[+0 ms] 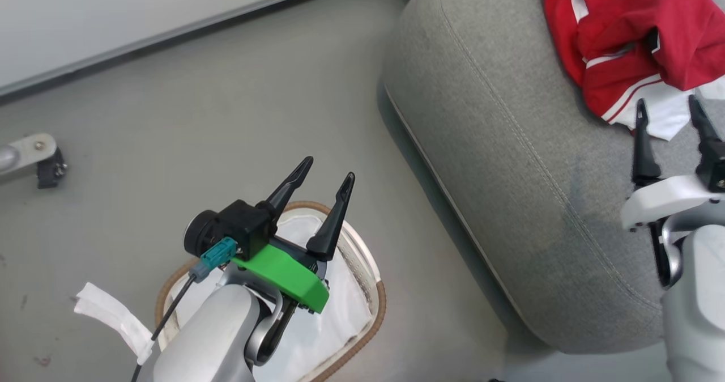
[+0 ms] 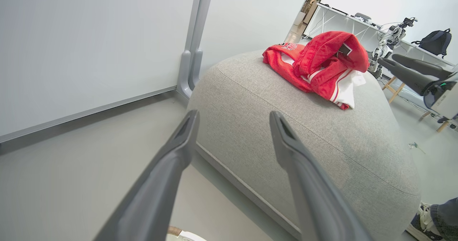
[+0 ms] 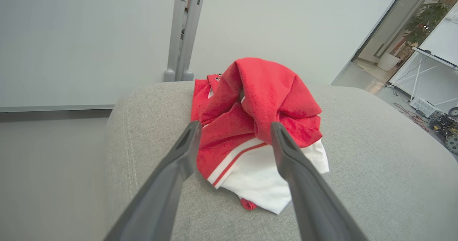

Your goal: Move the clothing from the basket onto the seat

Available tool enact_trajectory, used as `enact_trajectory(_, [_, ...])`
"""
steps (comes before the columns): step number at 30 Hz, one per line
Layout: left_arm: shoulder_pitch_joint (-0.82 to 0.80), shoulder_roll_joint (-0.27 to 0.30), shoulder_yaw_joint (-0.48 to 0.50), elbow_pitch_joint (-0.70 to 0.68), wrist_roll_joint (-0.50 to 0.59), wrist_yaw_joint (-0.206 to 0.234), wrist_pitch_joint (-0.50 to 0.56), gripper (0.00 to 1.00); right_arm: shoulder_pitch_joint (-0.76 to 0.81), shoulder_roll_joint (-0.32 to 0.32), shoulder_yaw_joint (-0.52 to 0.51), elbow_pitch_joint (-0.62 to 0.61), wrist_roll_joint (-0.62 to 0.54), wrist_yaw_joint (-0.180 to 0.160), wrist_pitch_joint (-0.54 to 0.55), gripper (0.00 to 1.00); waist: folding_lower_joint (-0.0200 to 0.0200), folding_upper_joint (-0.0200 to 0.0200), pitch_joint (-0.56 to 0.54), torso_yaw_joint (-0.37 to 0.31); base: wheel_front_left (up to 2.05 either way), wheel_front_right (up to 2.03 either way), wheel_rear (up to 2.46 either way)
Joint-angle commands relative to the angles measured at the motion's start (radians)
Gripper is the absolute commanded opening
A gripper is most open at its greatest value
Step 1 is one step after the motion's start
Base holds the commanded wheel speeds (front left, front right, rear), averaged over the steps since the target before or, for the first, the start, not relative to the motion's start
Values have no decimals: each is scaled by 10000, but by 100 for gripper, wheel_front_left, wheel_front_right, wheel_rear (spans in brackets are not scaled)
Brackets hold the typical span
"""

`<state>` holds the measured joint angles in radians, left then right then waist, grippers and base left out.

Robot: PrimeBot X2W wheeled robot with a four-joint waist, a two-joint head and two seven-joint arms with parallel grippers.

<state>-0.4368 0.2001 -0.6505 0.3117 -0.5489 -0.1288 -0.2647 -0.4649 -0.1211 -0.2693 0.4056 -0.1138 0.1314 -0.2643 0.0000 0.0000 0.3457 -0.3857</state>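
Note:
The red clothing (image 1: 628, 36), a jersey with white panels under a plain red piece, lies heaped on the grey seat (image 1: 510, 161) at the upper right; it also shows on the seat (image 2: 286, 133) as a red pile (image 2: 318, 64) and close up (image 3: 257, 119). My right gripper (image 1: 668, 118) hovers open just short of the pile's white edge, nothing between its fingers (image 3: 175, 169). My left gripper (image 1: 331, 177) stands open above the basket (image 1: 378, 308), whose white liner (image 1: 317, 336) looks bare of red cloth. The left gripper (image 2: 232, 119) points toward the seat.
Grey floor (image 1: 170, 132) surrounds the basket, with a wall base at the far side. A metal foot with a caster (image 1: 39, 158) sits at the left. A white tag on my left arm's cable shows left of the basket. A person's shoe (image 2: 425, 219) is beside the seat.

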Motion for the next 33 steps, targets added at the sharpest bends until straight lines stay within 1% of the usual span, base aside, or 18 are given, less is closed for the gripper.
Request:
enact_trajectory(1, [226, -81, 120, -74, 150, -33, 9, 100, 280, 81, 168, -134, 203, -14, -2, 100, 0, 0, -513, 361, 0, 0, 0])
enact_trajectory(6, [624, -280, 593, -242, 546, -33, 7, 100, 671, 333, 801, -691, 828, -14, -2, 100, 0, 0, -929, 820, 0, 0, 0])
enact_trajectory(12, [1174, -561, 1334, -228, 892, -33, 9, 100, 1050, 536, 1316, -834, 1098, -14, -2, 100, 0, 0, -1369, 1428, 0, 0, 0])
enact_trajectory(15, [1478, -751, 1912, -188, 948, -33, 7, 100, 1213, 597, 1409, -855, 1143, -14, -2, 100, 0, 0, -1514, 1751, 0, 0, 0])
enact_trajectory(18, [1723, -815, 2385, -66, 1138, -33, 9, 100, 1335, 626, 1527, -821, 1145, -14, -2, 100, 0, 0, -1622, 2099, 0, 0, 0])
enact_trajectory(24, [2250, -1042, 3629, 241, 1708, -33, 7, 100, 1683, 668, 1760, -752, 1150, -14, -2, 100, 0, 0, -1897, 2738, 0, 0, 0])
enact_trajectory(33, [3133, -1345, 5250, 362, 2411, -33, 7, 100, 2253, 680, 2154, -601, 1432, -15, -2, 100, 0, 0, -2419, 3288, 0, 0, 0])
